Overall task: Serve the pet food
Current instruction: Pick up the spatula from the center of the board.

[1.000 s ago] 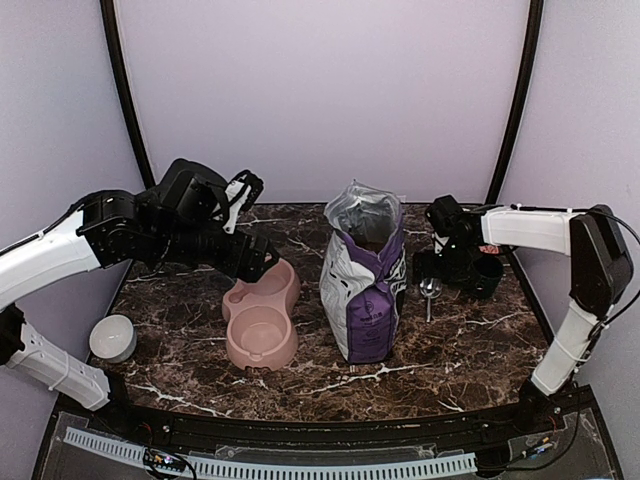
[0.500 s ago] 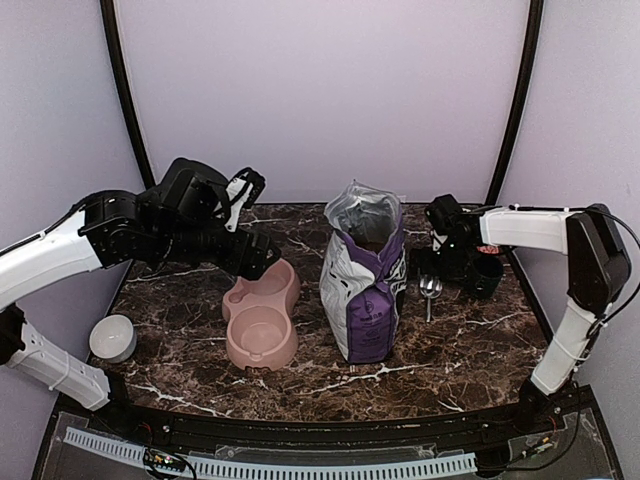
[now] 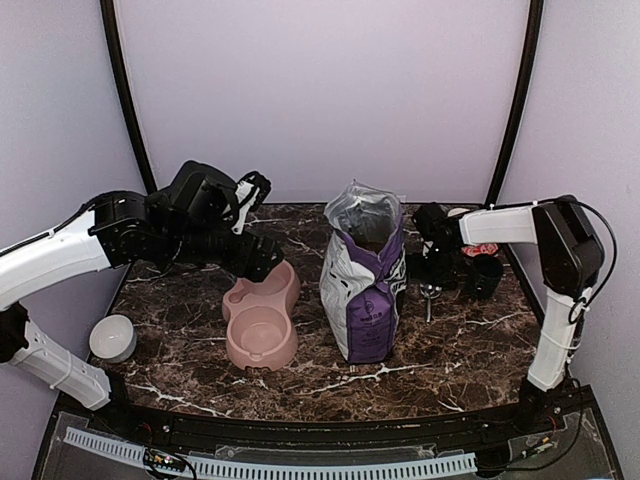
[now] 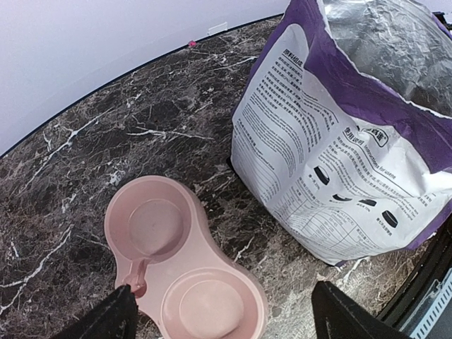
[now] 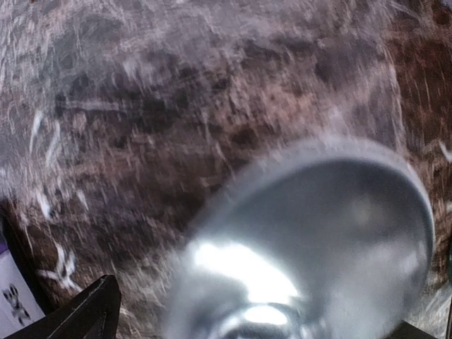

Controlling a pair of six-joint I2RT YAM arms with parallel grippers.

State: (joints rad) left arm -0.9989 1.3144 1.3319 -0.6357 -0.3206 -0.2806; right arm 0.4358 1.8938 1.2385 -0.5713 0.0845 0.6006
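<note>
The pet food itself does not show in any view. The purple-and-white bag stands open-topped mid-table, and it also shows in the left wrist view. The pink double bowl lies left of the bag with both wells empty. My left gripper hovers open above the bowl's far end, its jaws wide apart. A metal scoop lies on the table right of the bag. My right gripper is low over the scoop, open, and the blurred scoop bowl fills the space between its jaws.
A small white bowl sits at the table's left edge. A black cup stands at the right, just beyond my right gripper. The dark marble table ends in a curved front edge.
My right gripper has moved left and down, closer onto the scoop. My left arm has barely moved above the pink bowl.
</note>
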